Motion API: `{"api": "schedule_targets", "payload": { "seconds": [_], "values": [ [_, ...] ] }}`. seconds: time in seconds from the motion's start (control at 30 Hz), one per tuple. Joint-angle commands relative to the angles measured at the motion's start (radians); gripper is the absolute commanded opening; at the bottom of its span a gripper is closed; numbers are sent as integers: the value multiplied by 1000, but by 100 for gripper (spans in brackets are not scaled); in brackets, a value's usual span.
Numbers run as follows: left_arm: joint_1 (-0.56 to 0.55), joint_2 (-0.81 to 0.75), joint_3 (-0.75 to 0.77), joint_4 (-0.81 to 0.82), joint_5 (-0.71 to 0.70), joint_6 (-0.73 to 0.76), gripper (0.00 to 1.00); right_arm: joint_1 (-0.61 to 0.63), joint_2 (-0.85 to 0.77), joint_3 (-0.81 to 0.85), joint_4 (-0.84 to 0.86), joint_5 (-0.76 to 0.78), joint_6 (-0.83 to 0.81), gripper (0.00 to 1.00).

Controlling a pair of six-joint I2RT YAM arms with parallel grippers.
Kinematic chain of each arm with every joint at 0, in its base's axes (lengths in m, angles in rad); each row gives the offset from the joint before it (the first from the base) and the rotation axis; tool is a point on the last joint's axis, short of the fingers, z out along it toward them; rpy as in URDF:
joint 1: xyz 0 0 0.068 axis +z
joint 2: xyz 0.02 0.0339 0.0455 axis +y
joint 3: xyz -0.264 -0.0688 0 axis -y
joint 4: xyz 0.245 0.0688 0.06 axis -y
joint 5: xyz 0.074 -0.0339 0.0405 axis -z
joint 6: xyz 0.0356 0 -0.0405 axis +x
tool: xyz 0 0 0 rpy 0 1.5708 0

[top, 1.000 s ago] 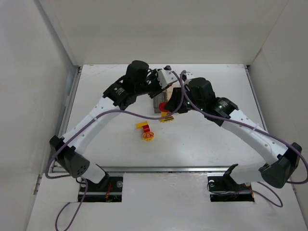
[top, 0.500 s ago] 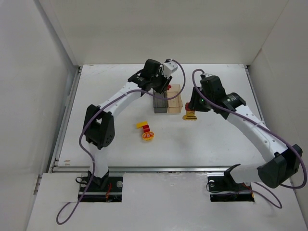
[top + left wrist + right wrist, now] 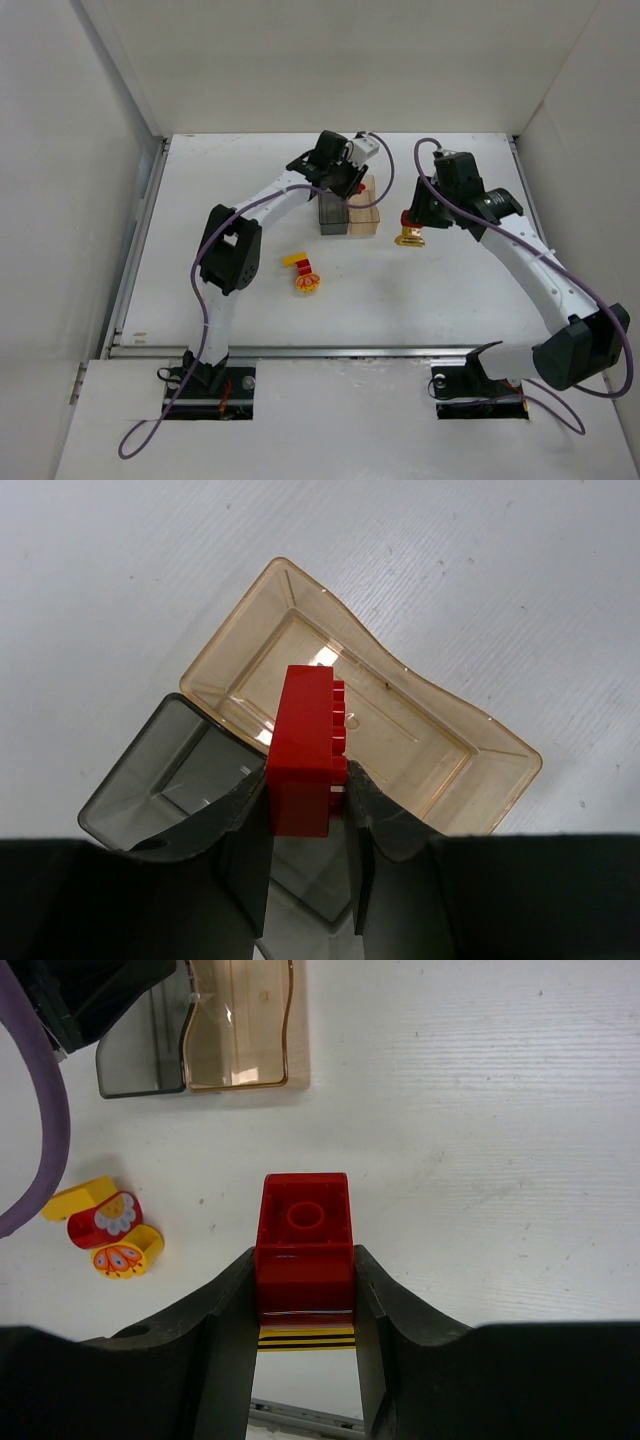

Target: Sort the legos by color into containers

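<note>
My left gripper [image 3: 305, 780] is shut on a red brick [image 3: 305, 750] and holds it above the seam of the joined bins: smoky grey [image 3: 150, 790] on the left, orange-tan [image 3: 480, 770] on the right. From above, the left gripper [image 3: 357, 186] hovers over the grey bin [image 3: 331, 213] and the tan bin [image 3: 366, 212]. My right gripper [image 3: 304, 1260] is shut on a red block [image 3: 304, 1240] with a yellow-and-black striped piece [image 3: 307, 1337] under it, above the table right of the bins, seen from above as the right gripper [image 3: 409, 226]. Both bins look empty.
Loose pieces lie left of and nearer than the bins: a yellow block [image 3: 294, 261] and a red and yellow round piece [image 3: 307, 283]. They also show in the right wrist view [image 3: 105, 1230]. White walls enclose the table on three sides.
My left gripper has moved right with the red brick, over the bins. My right gripper has carried the red and yellow piece to the right, away from the bins.
</note>
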Motion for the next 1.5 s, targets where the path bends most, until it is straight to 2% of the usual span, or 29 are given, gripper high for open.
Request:
{"api": "schedule_targets", "payload": {
  "seconds": [0.0, 0.1, 0.2, 0.33, 0.43, 0.6, 0.7, 0.8, 0.97, 1.1, 1.27, 1.47],
  "values": [
    [-16, -10, 52, 19, 33, 16, 18, -19, -13, 29, 27, -21, -14, 0],
    [-27, -10, 52, -4, 64, 35, 46, -19, -23, 29, 36, -21, -14, 0],
    [-39, -10, 52, -29, 85, 58, 60, -19, -23, 29, 36, -30, -14, 0],
    [-39, -29, 77, -72, 88, 58, 65, -19, -43, 29, 27, -31, -14, 0],
    [-39, -67, 95, -101, 78, 35, 64, -19, -92, 29, 18, -31, -14, 0],
    [-39, -277, -4, -75, 188, 72, 64, -28, -159, 38, 8, 15, 17, 0],
    [-39, -397, -53, -92, 342, 99, 76, -28, -207, 26, 68, 3, 55, 0],
    [-70, -493, -98, -113, 500, 89, 100, -28, -251, -14, 167, -46, 116, 0],
    [-186, -562, -162, -55, 498, -74, 100, 47, -276, -45, 266, -38, 208, 0],
    [-228, -573, -202, -43, 405, -168, 100, 130, -299, -45, 286, 38, 267, 0],
    [-286, -573, -202, -64, 207, -136, 100, 165, -329, -45, 255, 94, 329, 0],
    [-308, -582, -214, -109, 94, -105, 100, 188, -371, -82, 255, 121, 374, 0]
  ]
}}
